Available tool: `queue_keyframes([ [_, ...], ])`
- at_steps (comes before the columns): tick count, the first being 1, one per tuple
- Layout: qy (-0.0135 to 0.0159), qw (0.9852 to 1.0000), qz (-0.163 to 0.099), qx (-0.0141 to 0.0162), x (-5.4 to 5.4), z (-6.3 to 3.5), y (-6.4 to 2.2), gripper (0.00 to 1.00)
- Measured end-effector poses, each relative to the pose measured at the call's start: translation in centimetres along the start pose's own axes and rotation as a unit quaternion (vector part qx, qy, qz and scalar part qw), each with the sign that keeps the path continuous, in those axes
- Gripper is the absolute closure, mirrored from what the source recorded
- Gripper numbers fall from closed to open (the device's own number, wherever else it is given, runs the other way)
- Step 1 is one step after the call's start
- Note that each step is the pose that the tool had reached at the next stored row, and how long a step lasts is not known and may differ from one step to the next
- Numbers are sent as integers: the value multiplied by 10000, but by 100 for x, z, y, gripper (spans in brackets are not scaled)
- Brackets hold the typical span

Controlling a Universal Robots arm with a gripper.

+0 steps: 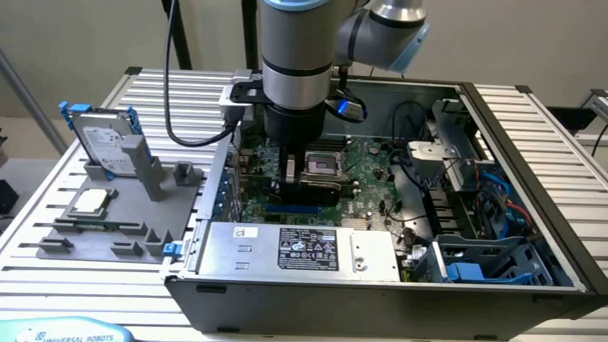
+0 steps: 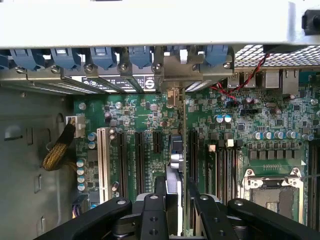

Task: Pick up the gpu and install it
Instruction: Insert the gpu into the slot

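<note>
In the wrist view my gripper point(image 2: 176, 189) is shut on the gpu point(image 2: 176, 150), which I see edge-on between the two black fingers point(image 2: 160, 197). The card stands upright over the green motherboard point(image 2: 145, 115), among the long black expansion slots. Its silver end bracket point(image 2: 175, 67) sits against the rear slot openings of the case. Whether its lower edge sits in a slot I cannot tell. In the exterior view the gripper point(image 1: 306, 178) reaches down inside the open computer case point(image 1: 494, 107), with the card's dark body point(image 1: 318, 191) below it next to the processor socket point(image 1: 323, 165).
A silver power supply point(image 1: 295, 249) fills the case's near side, and drive cages with blue cables point(image 1: 485, 206) fill the exterior view's right. Outside the case, a grey fixture point(image 1: 105, 235) holds a hard drive with blue rails point(image 1: 100, 139) and a square processor chip point(image 1: 92, 201).
</note>
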State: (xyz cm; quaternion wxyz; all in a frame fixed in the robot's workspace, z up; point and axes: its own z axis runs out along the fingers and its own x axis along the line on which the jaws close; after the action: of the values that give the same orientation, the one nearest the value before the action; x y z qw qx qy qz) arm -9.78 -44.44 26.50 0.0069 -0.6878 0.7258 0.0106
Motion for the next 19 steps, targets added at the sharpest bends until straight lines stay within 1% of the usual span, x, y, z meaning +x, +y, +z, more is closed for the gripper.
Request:
queue_keyframes([
  [3, -18, 10000, -9, -2, 1, 16, 0, 73],
  [5, -17, 10000, -15, -6, 1, 17, 0, 73],
  [19, -16, 10000, -15, -6, 6, 40, 3, 73],
])
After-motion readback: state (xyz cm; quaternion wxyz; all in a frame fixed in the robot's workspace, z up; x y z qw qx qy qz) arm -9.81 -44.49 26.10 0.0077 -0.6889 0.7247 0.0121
